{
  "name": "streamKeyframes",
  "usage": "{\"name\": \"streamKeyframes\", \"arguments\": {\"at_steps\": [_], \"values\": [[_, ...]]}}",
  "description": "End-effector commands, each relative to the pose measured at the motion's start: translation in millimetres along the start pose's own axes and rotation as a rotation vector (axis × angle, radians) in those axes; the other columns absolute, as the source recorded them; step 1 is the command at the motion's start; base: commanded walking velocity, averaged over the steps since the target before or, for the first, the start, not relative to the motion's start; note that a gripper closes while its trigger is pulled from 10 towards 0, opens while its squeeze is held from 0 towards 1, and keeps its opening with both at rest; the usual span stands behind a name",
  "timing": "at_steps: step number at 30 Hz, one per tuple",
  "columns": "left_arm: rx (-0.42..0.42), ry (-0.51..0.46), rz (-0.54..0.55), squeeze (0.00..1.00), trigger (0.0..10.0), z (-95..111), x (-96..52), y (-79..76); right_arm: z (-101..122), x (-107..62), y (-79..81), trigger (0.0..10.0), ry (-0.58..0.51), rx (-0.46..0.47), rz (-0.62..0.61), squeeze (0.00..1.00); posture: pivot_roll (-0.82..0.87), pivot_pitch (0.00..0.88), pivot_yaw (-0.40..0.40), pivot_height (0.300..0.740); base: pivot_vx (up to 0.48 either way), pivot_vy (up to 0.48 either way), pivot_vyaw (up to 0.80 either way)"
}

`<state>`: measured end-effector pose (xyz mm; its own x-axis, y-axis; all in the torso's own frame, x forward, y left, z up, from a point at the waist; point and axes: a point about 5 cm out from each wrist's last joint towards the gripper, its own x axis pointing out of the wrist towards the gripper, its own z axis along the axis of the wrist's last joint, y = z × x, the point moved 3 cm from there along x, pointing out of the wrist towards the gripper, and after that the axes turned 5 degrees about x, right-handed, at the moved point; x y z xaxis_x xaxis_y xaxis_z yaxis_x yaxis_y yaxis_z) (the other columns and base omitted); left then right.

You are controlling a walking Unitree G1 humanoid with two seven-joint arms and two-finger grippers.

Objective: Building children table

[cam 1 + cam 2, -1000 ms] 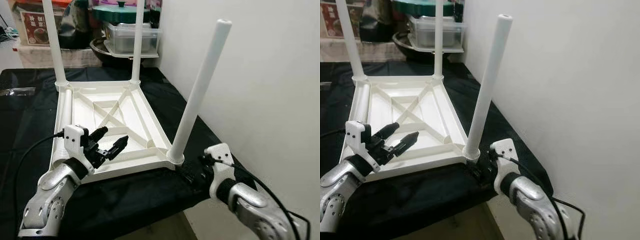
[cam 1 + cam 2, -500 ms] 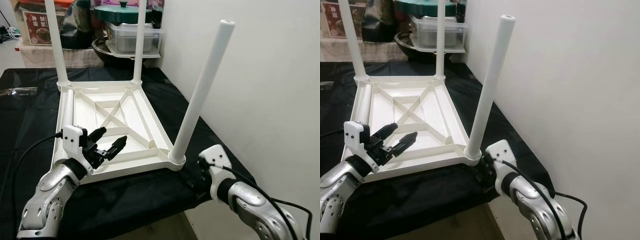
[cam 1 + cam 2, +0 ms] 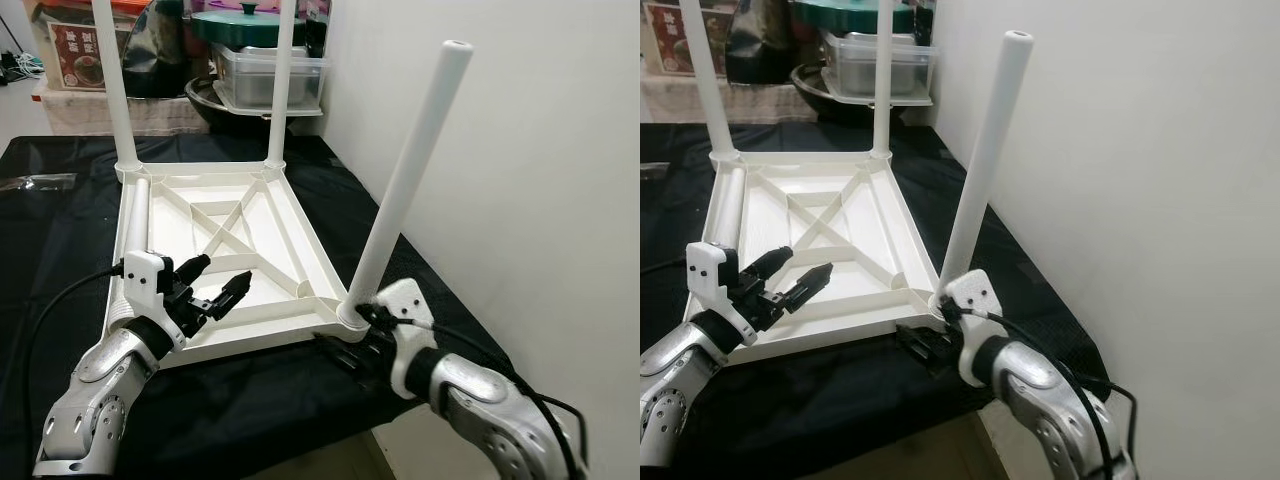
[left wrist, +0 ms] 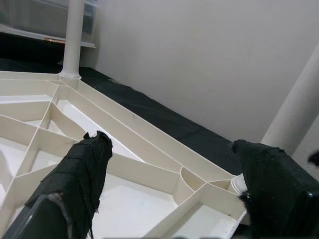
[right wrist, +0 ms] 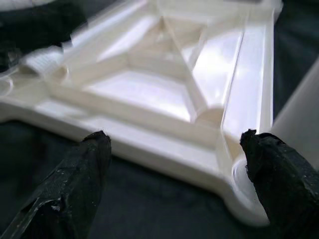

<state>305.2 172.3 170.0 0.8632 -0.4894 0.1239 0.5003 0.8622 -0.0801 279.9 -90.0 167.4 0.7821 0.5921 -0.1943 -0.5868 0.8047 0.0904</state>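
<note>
While the white table top [image 3: 225, 255] lies upside down on the black cloth [image 3: 60, 220], three legs stand up from its corners, the nearest leg [image 3: 410, 170] by the wall. A loose leg [image 3: 132, 235] lies along the top's left edge. Left gripper [image 3: 215, 290], fingers apart, hovers over the near edge's ribbing. Right gripper [image 3: 920, 345], fingers spread, hovers above the cloth just beside the near-right corner socket [image 5: 249, 191]

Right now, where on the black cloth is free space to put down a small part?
The black cloth lies bare left of the upturned white plastic tabletop, and along its near edge between the left gripper and right gripper. Crowded: the back, with a clear lidded container and a box.
</note>
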Motion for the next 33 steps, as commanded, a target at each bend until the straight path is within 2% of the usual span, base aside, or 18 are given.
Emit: {"name": "streamKeyframes", "arguments": {"at_steps": [1,2,4,6,7,13,20,25,33], "values": [[-0.004,0.009,-0.002,0.00,10.0,-2.2,0.4,-1.2,3.2,1.1,-6.1,10.0,-0.027,-0.038,-0.039,0.00,0.09,0.000,-0.145,0.740,0.000,0.000,0.00],[-0.004,0.009,-0.001,0.00,10.0,-2.3,0.5,-1.1,6.8,1.9,-7.4,10.0,-0.051,-0.071,-0.059,0.00,0.09,0.000,-0.145,0.740,0.000,0.000,0.00],[-0.004,0.009,-0.001,0.00,10.0,-2.3,0.5,-1.1,6.8,1.9,-7.4,10.0,-0.051,-0.071,-0.059,0.00,0.09,0.000,-0.145,0.740,0.000,0.000,0.00],[-0.006,0.008,0.003,0.00,10.0,-2.1,0.8,-0.7,9.8,5.5,-9.7,10.0,-0.073,-0.139,-0.088,0.00,0.10,0.000,-0.148,0.740,0.000,0.000,0.00],[-0.011,0.007,0.013,0.00,10.0,-1.8,1.2,0.4,9.5,9.1,-15.7,10.0,-0.073,-0.153,-0.110,0.00,0.10,0.000,-0.149,0.740,0.000,0.000,0.80],[-0.020,0.013,0.027,0.00,10.0,-2.4,2.0,1.7,9.1,12.3,-21.7,10.0,-0.079,-0.128,-0.136,0.00,0.10,0.000,-0.151,0.740,0.000,0.000,0.80],[-0.021,0.033,0.019,0.00,10.0,-3.9,3.0,1.1,6.2,16.5,-25.0,10.0,-0.091,-0.103,-0.161,0.00,0.10,0.000,-0.149,0.740,0.000,0.477,0.71],[-0.019,0.033,0.019,0.00,10.0,-3.5,3.4,0.8,5.6,19.3,-29.0,10.0,-0.115,-0.066,-0.190,0.00,0.10,0.000,-0.149,0.740,0.000,0.480,0.00],[-0.010,0.015,0.024,0.00,10.0,-0.6,4.7,0.3,5.6,22.9,-35.4,10.0,-0.115,-0.078,-0.224,0.00,0.10,0.000,-0.150,0.740,0.000,0.480,0.00]]}}
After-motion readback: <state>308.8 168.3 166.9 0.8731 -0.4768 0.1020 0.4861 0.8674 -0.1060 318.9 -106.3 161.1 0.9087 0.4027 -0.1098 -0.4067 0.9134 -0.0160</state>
